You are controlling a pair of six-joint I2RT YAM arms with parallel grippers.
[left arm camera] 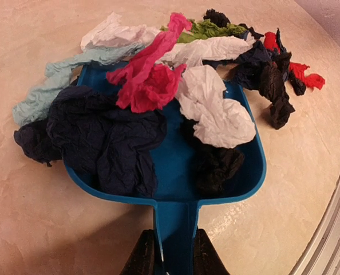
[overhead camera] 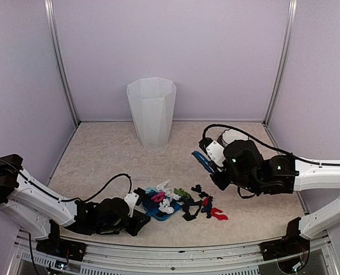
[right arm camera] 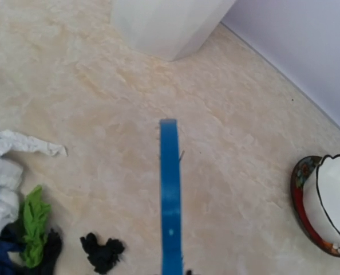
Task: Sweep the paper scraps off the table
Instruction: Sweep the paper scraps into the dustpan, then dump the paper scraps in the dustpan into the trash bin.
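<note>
Two arms reach in over the table [overhead camera: 101, 154] in the overhead view. The left gripper [overhead camera: 138, 221] lies low near the front edge, clamped on the handle of a blue dustpan [overhead camera: 153, 212]. The paper scraps [overhead camera: 184, 203] form a loose heap, partly in the pan and partly on the table just to its right. The right gripper [overhead camera: 212, 167] is beyond the heap, clenched on a blue brush [overhead camera: 202, 160] that is near the scraps but apart from them. A tall white bin [overhead camera: 151, 112] stands upright at the back, and a white bowl [overhead camera: 232, 136] sits behind the right wrist. From the left wrist, both fingers [left arm camera: 142, 255] press the sides of the pan's handle. Pink, white, dark blue and black scraps lie in the pan, while teal, green, red and more black ones rest on the table around its open lip. From the right wrist, the brush shows as a narrow blue strip rising from the bottom edge, and the fingers themselves are out of sight. Green, white and black scraps lie at lower left, the bin is at the top, and the bowl rests on a patterned plate [right arm camera: 299, 195] at right.
</note>
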